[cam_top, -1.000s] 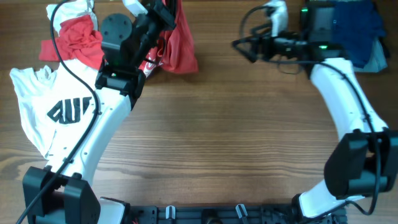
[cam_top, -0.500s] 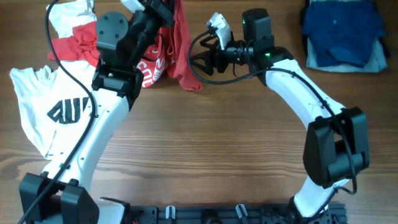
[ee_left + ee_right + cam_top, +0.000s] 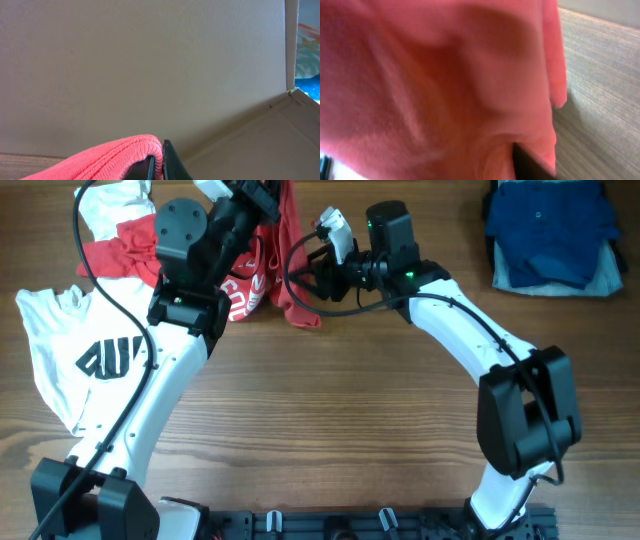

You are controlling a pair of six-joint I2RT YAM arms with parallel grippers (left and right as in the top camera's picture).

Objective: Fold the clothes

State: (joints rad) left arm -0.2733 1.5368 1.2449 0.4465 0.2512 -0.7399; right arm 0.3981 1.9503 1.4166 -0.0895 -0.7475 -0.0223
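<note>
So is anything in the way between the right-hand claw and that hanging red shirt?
Nothing visible. The right gripper is right at the red shirt, whose cloth fills its wrist camera; the left gripper holds it up.

— What's on the table (image 3: 350, 420)?
— Brown wood. At the left edge a white shirt (image 3: 60, 365) with black print lies spread; behind it is a red-and-white heap (image 3: 110, 240).
— Far right corner?
— A folded dark-blue shirt (image 3: 548, 225), on top of a pale-blue one (image 3: 605, 278).

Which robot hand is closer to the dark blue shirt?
Right. The right gripper is at the red shirt, on the dark blue shirt's side; the left gripper pinches the red shirt farther away.
</note>
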